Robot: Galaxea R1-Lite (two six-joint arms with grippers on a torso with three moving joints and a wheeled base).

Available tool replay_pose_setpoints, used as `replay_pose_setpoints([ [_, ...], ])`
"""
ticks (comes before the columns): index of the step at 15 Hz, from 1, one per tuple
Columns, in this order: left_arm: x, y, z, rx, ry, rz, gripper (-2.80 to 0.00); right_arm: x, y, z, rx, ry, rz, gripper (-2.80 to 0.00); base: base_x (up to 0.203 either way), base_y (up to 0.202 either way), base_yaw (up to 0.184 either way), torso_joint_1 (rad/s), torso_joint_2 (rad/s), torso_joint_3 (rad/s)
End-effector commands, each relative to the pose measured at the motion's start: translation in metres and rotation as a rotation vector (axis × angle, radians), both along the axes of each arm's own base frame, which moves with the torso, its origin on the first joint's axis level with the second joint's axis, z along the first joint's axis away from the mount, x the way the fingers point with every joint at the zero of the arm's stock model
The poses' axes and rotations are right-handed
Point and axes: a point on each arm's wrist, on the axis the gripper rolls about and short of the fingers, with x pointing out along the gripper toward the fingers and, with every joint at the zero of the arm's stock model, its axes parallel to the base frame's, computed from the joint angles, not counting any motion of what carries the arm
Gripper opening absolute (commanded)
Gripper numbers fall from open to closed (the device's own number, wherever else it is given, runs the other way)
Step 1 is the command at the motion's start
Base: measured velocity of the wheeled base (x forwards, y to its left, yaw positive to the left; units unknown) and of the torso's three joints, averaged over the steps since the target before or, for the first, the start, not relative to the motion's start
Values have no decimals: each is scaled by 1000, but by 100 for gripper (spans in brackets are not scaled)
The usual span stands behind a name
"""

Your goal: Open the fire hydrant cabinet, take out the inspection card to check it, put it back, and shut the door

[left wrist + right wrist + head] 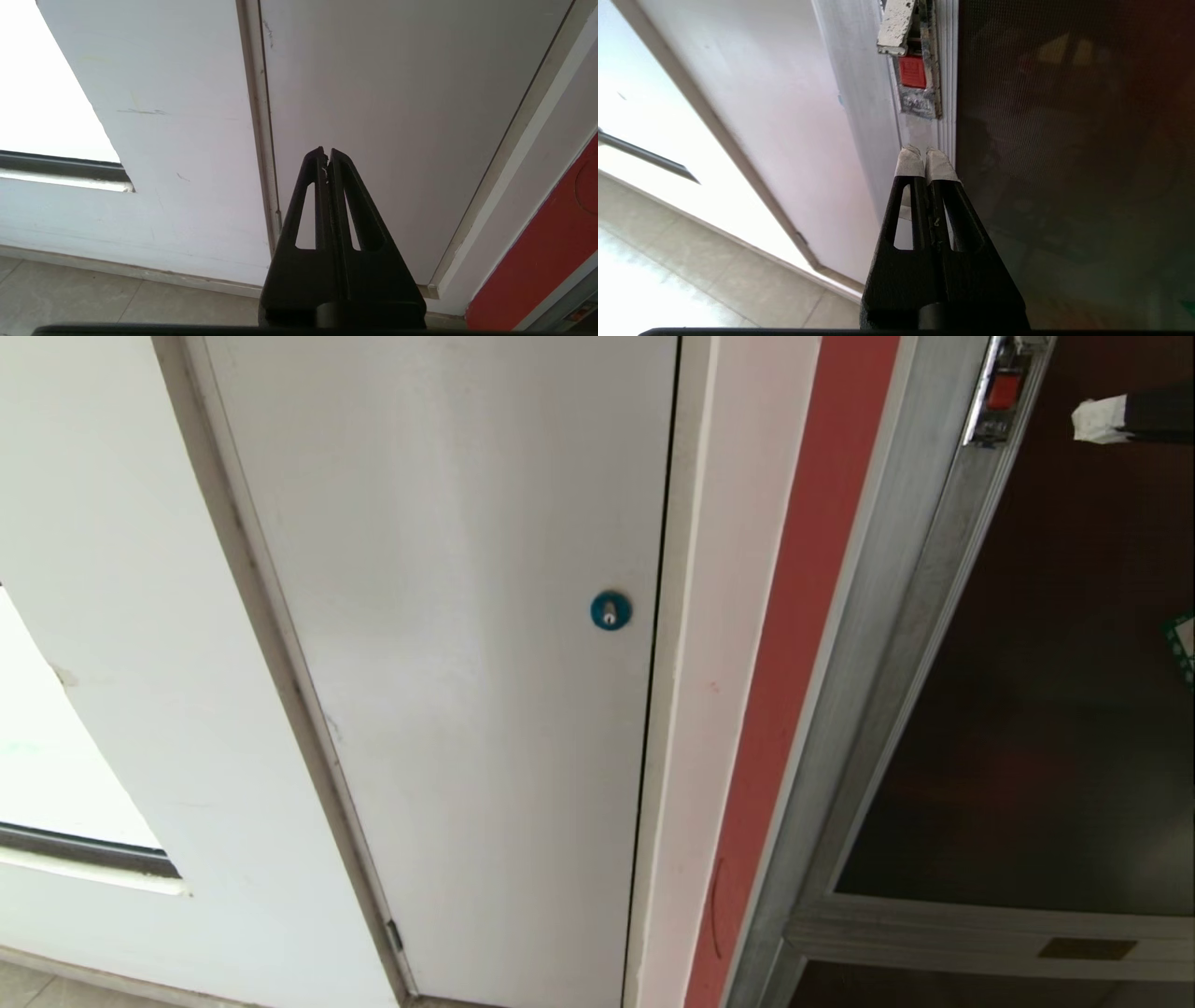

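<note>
A white wall flanks the door (1073, 163); the right gripper (926, 156) (fingers pressed together, empty) points at the latch (912, 72) just ahead and could slip off it.

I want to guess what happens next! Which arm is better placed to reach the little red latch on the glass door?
The right. The right gripper, shut, points at the door frame just short of the red latch. The left gripper faces the plain white door, away from the cabinet.
</note>
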Motion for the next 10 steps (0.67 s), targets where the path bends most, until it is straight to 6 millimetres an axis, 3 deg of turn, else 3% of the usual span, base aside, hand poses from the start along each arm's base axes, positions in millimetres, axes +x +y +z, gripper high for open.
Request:
replay_pose_setpoints([
  [1, 0, 0, -2, 0, 5, 0, -280, -14, -4, 1, 31, -9, 24, -280, 0, 0, 0, 0, 0, 0],
  [5, 1, 0, -2, 0, 7, 1, -280, -1, 1, -6, 55, 30, 48, -280, 0, 0, 0, 0, 0, 0],
  [10, 0, 0, -2, -1, 5, 0, -280, 11, 6, 19, 91, -107, 85, -280, 0, 0, 0, 0, 0, 0],
])
